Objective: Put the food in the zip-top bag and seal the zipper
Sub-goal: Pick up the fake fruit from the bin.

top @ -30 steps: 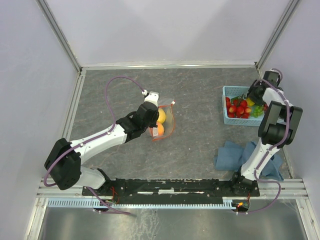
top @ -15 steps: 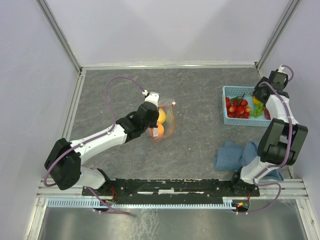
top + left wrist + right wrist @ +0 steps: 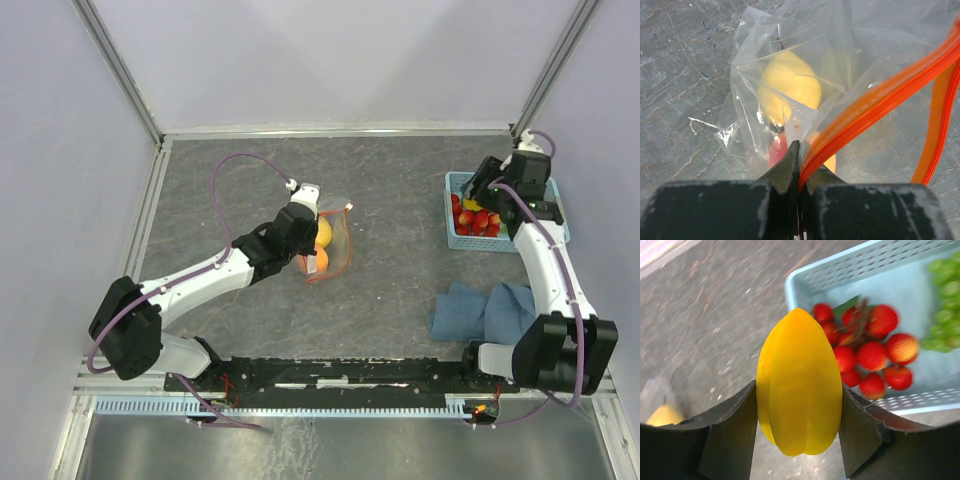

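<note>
L gripper (image 3: 799, 147): closed, pinching orange zipper (image 3: 875, 102) of zip-top bag (image 3: 338, 240) mid-table, peach (image 3: 776, 150) + round yellow fruit (image 3: 790, 90) inside; R gripper (image 3: 799, 390): clamping ribbed yellow fruit (image 3: 799, 360) over edge of blue basket (image 3: 449, 212) w/ round red fruits, grapes (image 3: 945, 295).

The top camera looks steeply down from above and behind the arm bases, taking in the whole grey bench (image 3: 400, 290) and both arms. The left wrist camera peers along the left fingers (image 3: 780, 175), very close to the zip-top bag (image 3: 790, 65) whose zipper (image 3: 865, 107) they pinch; overhead, that bag (image 3: 338, 245) sits mid-bench. The right wrist camera looks down past the right fingers (image 3: 725, 440) and a close yellow fruit (image 3: 799, 385) onto the light-blue basket (image 3: 875, 265); overhead, that basket (image 3: 474, 243) lies far right.
</note>
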Available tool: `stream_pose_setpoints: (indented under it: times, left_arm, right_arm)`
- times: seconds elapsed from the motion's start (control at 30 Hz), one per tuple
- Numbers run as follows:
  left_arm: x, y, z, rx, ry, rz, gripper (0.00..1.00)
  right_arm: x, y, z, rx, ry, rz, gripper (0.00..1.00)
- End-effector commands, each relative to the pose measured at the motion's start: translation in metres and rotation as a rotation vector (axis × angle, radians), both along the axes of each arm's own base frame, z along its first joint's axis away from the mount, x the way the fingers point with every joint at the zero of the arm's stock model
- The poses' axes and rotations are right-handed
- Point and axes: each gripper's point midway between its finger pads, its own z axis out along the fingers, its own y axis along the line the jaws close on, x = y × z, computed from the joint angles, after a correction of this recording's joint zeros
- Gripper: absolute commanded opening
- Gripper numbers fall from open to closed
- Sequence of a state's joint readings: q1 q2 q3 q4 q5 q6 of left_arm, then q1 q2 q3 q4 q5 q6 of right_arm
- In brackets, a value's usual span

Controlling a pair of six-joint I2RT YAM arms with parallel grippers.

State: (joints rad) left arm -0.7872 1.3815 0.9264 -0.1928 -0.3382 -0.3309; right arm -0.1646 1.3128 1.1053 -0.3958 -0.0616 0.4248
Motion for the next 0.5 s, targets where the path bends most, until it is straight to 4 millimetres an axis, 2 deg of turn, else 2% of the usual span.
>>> stream_pose_setpoints:
  times: [0.0, 0.2, 0.47]
  left_arm:
    - [0.012, -0.009, 0.033, -0.035, -0.079, -0.016, 0.03]
    - [0.016, -0.012, 0.035, -0.028, -0.077, -0.015, 0.03]
    - [0.017, -0.016, 0.027, -0.020, -0.055, -0.020, 0.03]
  right_arm:
    - [-0.019, 0.053, 0.022, 0.053, -0.045, 0.158, 0.42]
    - [-0.046, 0.106, 0.041, 0.125, -0.097, 0.334, 0.41]
    - [-0.082, 0.175, 0.044, 0.237, -0.067, 0.579, 0.40]
